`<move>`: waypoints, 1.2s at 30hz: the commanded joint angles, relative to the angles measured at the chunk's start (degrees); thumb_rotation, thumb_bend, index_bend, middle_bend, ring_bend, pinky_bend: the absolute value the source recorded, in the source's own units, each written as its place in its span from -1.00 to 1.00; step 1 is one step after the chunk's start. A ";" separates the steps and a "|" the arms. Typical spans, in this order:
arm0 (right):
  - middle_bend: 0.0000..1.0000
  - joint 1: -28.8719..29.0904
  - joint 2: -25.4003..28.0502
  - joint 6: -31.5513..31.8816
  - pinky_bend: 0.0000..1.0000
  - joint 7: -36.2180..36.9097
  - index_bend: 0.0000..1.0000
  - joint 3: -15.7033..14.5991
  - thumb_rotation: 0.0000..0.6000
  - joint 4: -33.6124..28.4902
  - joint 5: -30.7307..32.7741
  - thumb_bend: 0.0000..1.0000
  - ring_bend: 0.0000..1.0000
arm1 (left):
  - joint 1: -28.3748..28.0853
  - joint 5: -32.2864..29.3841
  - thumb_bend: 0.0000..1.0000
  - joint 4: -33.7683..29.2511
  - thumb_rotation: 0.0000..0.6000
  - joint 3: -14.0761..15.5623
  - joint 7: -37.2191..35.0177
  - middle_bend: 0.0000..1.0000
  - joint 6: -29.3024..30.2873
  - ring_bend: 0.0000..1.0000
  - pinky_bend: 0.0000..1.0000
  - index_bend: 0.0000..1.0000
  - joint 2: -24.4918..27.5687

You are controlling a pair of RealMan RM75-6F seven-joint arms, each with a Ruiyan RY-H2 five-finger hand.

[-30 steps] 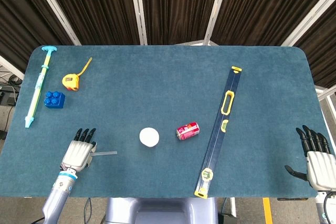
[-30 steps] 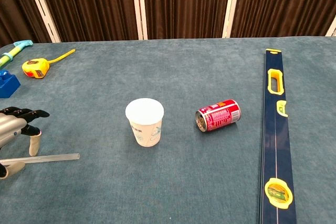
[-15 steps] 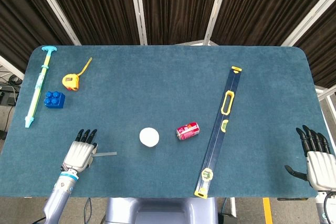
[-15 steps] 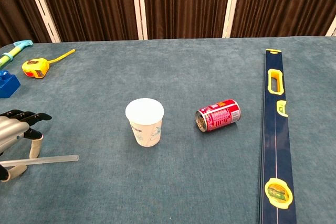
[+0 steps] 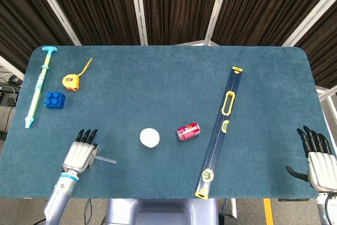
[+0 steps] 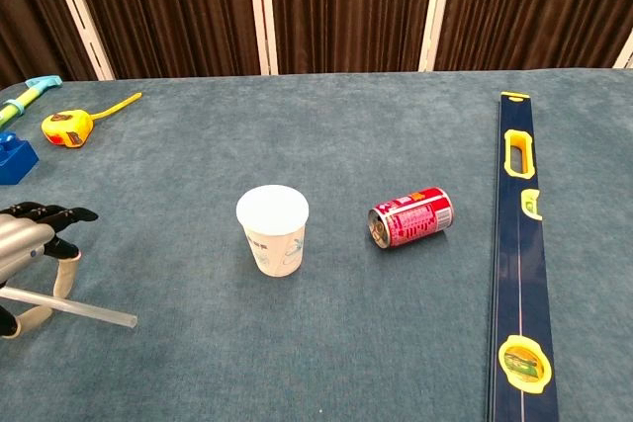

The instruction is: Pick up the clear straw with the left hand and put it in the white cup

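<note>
The clear straw (image 6: 94, 312) lies on the blue table near the front left, its free end angled toward the front edge; the head view shows that end (image 5: 107, 159). My left hand (image 6: 30, 254) (image 5: 79, 156) sits over its left part, thumb on the near side and a finger on the far side, pinching it. The white cup (image 6: 273, 228) (image 5: 149, 137) stands upright and empty to the right of that hand. At the front right corner my right hand (image 5: 317, 160) hovers with fingers spread, holding nothing.
A red can (image 6: 411, 216) lies on its side right of the cup. A long blue level (image 6: 522, 244) runs along the right side. At the far left are a yellow tape measure (image 6: 67, 125), a blue block (image 6: 15, 159) and a teal syringe-like tool (image 5: 37, 87).
The straw has swung under my left hand, its free end turning toward the table's front edge. Both hands have stayed almost still.
</note>
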 commanded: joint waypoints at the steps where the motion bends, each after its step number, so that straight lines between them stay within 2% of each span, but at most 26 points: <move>1: -1.00 0.00 -0.01 -0.01 -1.00 -0.01 -1.00 -0.01 1.00 0.01 0.01 -0.83 -1.00 | -0.05 0.52 -0.20 -1.48 1.00 -0.64 -0.71 -1.00 0.68 -1.00 -1.00 0.08 0.70; 8: -1.00 -0.01 -0.03 0.02 -1.00 -0.06 -1.00 0.00 1.00 0.01 0.01 -0.83 -1.00 | -0.63 2.14 -0.20 -7.33 1.00 -4.08 -4.33 -1.00 2.87 -1.00 -1.00 0.10 3.24; 14: -1.00 -0.01 -0.05 0.04 -1.00 -0.13 -1.00 0.01 1.00 -0.01 0.01 -0.83 -1.00 | -2.53 -0.41 -0.19 -13.55 1.00 -10.30 -10.94 -1.00 1.83 -1.00 -1.00 0.11 4.48; 21: -1.00 0.03 0.02 -0.06 -1.00 0.10 -1.00 0.00 1.00 0.02 -0.01 -0.83 -1.00 | -6.91 -13.99 -0.19 -23.30 1.00 -20.70 -26.46 -1.00 -7.11 -1.00 -1.00 0.11 4.74; 26: -1.00 0.06 0.12 -0.17 -1.00 0.47 -1.00 -0.03 1.00 0.13 -0.06 -0.83 -1.00 | -10.62 -22.96 -0.20 -24.78 1.00 -25.88 -34.83 -1.00 -12.87 -1.00 -1.00 0.11 3.22; 30: -1.00 0.12 0.22 -0.29 -1.00 0.83 -1.00 -0.07 1.00 0.22 -0.15 -0.83 -1.00 | -13.06 -24.67 -0.20 -22.84 1.00 -27.42 -39.05 -1.00 -14.23 -1.00 -1.00 0.13 0.14; 36: -1.00 0.14 0.30 -0.37 -1.00 1.22 -1.00 -0.13 1.00 0.35 -0.25 -0.83 -1.00 | -15.12 -23.36 -0.19 -19.50 1.00 -27.05 -42.62 -1.00 -14.68 -1.00 -1.00 0.13 -3.91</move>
